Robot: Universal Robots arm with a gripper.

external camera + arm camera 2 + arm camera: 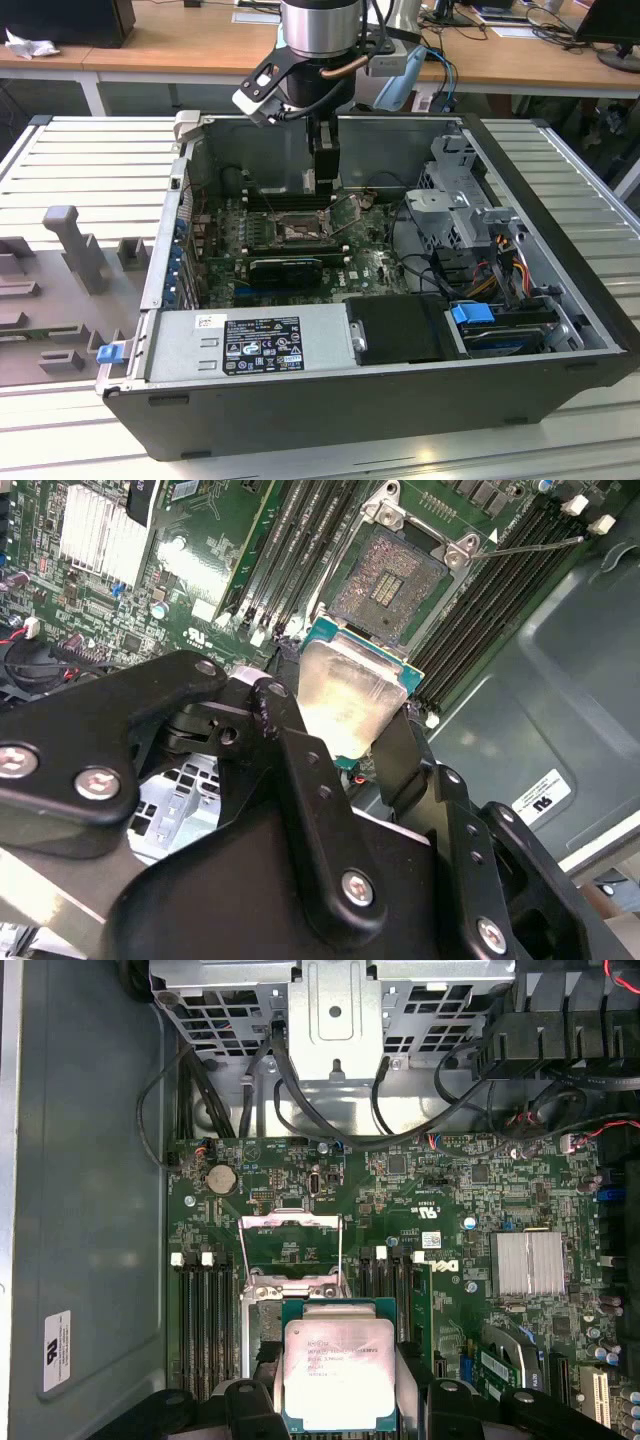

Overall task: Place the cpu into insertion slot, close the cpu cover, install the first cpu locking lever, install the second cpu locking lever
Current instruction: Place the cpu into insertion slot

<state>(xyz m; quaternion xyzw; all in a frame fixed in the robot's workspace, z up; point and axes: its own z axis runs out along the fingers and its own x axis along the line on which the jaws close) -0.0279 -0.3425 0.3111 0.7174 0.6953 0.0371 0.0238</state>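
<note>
Silver-grey cpu (338, 1370), green-edged

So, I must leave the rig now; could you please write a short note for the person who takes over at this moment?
Gripper: jaws shut on the chip, held above the board, close to the socket but not in it.
Socket: empty, its pin field bare.
Cover: open, tilted up off the socket.
Lever: a thin one stands free beside the socket, not latched.
Done: the chip is in the grip and at the socket.
Left: seat the chip, close the cover, latch both levers.
</note>
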